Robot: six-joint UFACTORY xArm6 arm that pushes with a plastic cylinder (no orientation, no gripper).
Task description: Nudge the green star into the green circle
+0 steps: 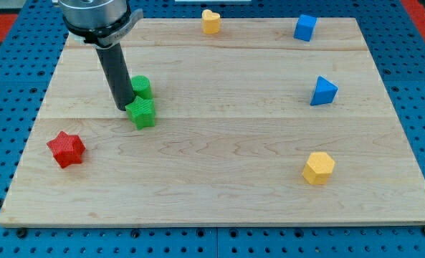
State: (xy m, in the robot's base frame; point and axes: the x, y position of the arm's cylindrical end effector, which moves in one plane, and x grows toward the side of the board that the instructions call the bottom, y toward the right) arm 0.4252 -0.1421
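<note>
The green star (141, 112) lies on the wooden board at the view's upper left. The green circle (141, 87), a short cylinder, stands just above it, and the two touch or nearly touch. My tip (123, 107) rests on the board right at the star's left edge, below and to the left of the circle. The dark rod rises from there to the view's top and hides part of the circle's left side.
A red star (67, 149) lies at the view's lower left. A yellow heart (211, 21) and a blue cube (305, 27) sit along the top edge. A blue triangle (323, 92) is at the right, a yellow hexagon (318, 168) at the lower right.
</note>
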